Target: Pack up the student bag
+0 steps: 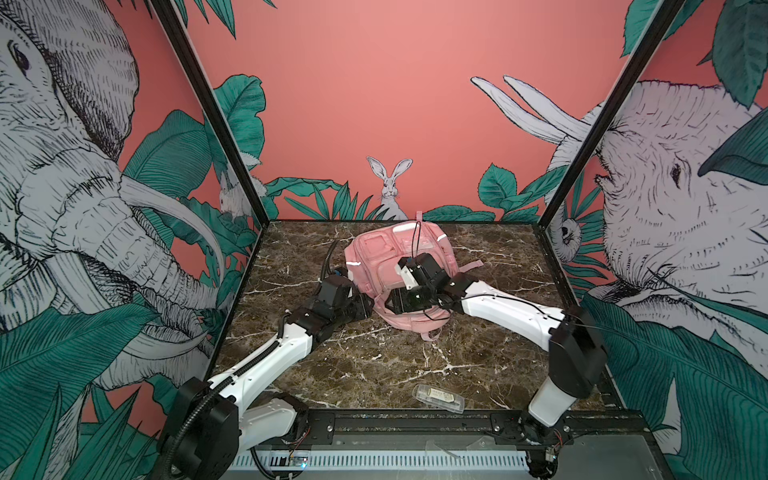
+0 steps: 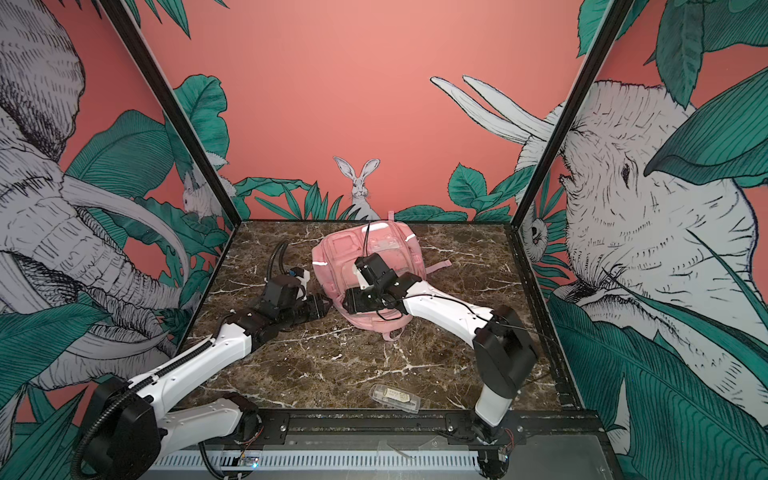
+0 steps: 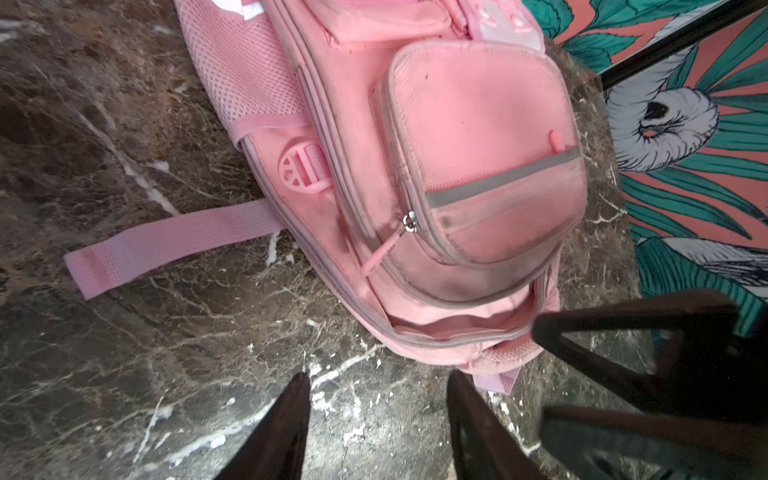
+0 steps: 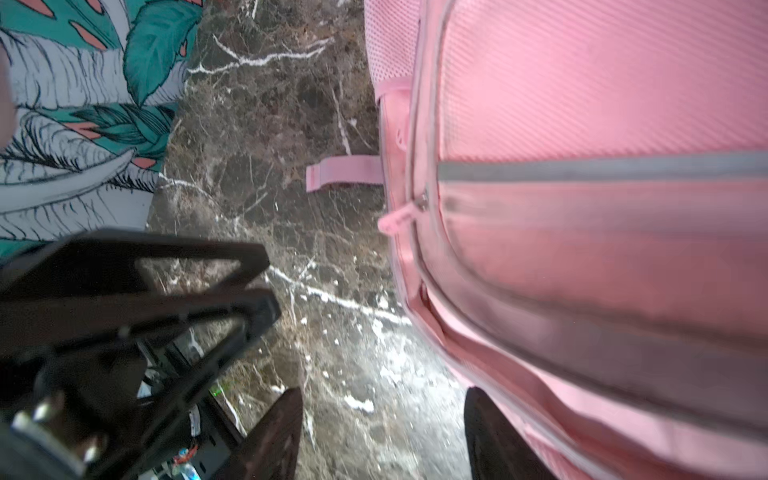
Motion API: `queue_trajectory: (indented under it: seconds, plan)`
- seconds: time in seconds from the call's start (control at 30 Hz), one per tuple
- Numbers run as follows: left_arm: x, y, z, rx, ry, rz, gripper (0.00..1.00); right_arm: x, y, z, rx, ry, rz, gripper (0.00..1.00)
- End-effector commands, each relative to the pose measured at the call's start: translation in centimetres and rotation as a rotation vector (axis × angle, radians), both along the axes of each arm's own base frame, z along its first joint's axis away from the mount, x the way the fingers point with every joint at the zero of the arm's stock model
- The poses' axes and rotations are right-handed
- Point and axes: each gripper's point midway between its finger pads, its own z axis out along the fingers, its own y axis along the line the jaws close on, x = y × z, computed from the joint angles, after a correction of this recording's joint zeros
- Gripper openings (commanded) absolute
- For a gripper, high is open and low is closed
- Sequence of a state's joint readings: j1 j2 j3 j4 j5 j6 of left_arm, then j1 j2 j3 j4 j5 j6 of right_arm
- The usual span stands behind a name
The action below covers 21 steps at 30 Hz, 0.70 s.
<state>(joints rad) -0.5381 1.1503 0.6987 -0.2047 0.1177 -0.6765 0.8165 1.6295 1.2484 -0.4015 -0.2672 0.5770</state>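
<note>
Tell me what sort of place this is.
Probably a staged robot test booth: jungle-animal mural walls, a marble-look tabletop, and two robot arms mounted on a black rail.

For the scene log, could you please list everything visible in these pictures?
student bag: one, pink, lying at the table's far middle.
clear case: one, transparent, near the table's front edge.
table: one, brown marble, underneath.
walls: three, coral jungle print, around the table.
left arm: one, white-black, front left.
right arm: one, white-black, front right.
left pincer: one, black, open beside the bag.
right pincer: one, black, open at the bag's near end.
</note>
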Motion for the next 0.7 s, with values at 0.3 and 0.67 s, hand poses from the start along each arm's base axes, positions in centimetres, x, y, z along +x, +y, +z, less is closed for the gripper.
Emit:
queue_trajectory:
  seconds: [0.3,0.67]
  plan:
    - [-7.7,-10.2,-0.5,0.257,-0.075,-0.609,0.66,-2.7,-15.6,-3.2,-0.256,0.004,-0.240,0.70]
    - [-17.7,-16.5,-3.5,0.513,-0.146,-1.224,0.79,-1.9,-20.1,-3.0,-0.211,0.036,-0.379,0.72]
